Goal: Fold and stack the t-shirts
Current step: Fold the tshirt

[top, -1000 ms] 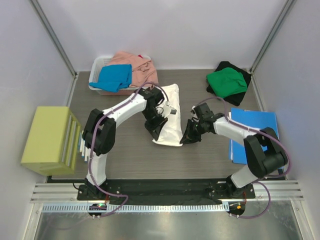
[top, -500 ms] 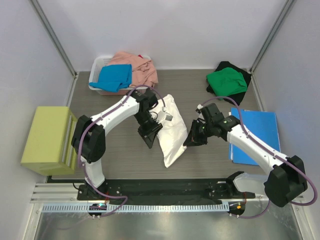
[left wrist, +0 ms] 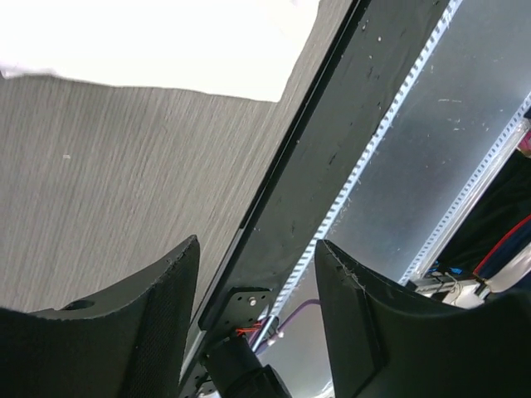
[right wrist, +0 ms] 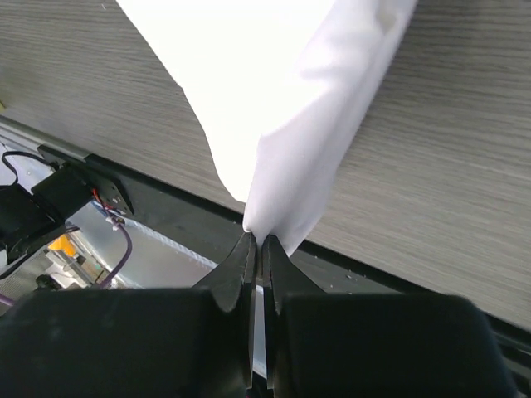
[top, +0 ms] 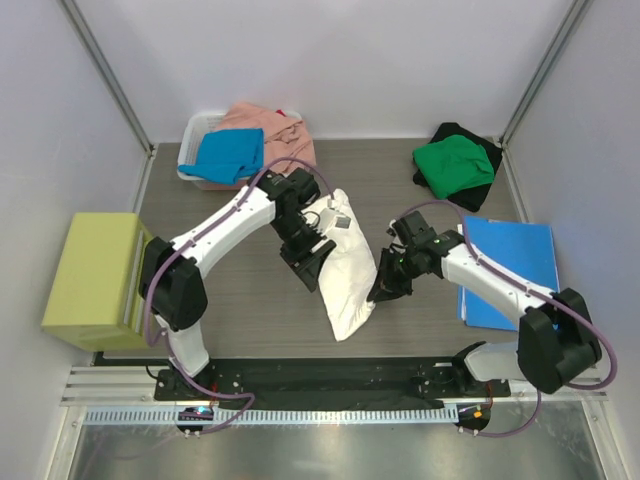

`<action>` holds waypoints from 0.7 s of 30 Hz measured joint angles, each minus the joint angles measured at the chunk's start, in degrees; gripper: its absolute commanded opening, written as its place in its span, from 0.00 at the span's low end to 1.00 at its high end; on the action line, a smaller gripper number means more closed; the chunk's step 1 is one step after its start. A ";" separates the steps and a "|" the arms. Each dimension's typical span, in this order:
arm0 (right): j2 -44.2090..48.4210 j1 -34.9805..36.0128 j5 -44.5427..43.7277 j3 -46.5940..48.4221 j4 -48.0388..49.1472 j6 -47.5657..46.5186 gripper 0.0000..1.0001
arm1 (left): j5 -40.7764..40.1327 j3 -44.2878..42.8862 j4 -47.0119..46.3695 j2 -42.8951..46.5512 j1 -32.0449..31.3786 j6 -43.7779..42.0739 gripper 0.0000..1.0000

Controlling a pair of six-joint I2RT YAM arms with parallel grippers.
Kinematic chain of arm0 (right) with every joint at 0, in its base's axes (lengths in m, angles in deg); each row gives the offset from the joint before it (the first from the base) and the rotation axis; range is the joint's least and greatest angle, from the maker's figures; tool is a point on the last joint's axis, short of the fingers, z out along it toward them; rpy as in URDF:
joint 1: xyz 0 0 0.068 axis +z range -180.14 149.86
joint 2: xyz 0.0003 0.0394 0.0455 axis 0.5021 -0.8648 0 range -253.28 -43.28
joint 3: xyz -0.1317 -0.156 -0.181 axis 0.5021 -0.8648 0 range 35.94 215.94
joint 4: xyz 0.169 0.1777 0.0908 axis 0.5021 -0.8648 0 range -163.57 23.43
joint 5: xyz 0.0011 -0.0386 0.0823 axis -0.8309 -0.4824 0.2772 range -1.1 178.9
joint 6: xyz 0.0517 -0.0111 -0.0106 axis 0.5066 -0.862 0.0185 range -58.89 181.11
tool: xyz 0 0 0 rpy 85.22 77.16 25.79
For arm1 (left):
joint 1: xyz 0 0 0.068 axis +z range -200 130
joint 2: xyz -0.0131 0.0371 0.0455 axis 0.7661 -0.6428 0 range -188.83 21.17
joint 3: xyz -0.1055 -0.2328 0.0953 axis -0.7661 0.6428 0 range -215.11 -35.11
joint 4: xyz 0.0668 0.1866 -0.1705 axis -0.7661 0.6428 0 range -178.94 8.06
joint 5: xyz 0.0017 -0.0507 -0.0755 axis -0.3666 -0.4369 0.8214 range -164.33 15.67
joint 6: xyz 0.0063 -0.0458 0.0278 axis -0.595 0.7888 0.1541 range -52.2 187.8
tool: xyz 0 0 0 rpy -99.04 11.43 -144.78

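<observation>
A folded white t-shirt [top: 345, 265] lies slanted in the middle of the table. My right gripper [top: 376, 293] is shut on its right edge; the right wrist view shows the white cloth [right wrist: 282, 124] pinched between the jaws [right wrist: 257, 240]. My left gripper [top: 312, 266] stands open at the shirt's left edge with nothing between its fingers [left wrist: 158, 315]; the white shirt [left wrist: 166, 41] lies beyond them. A green t-shirt [top: 452, 163] lies on a black one [top: 484, 180] at the back right. Bright blue [top: 230, 155] and salmon pink [top: 275, 135] t-shirts fill the basket.
A white plastic basket [top: 196, 128] stands at the back left. A flat blue folder [top: 520, 262] lies at the right, partly under my right arm. A yellow-green box [top: 95, 280] sits at the left edge. The black base rail [top: 330, 375] runs along the near edge.
The white t-shirt has been dragged toward the near edge and turned. My left gripper has let go of it and opened. My right gripper has stayed shut on the cloth.
</observation>
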 measured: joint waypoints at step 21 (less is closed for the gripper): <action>11.28 1.07 4.59 7.45 -9.29 0.35 0.06 | -3.50 -8.24 -2.71 -2.32 27.41 5.46 0.49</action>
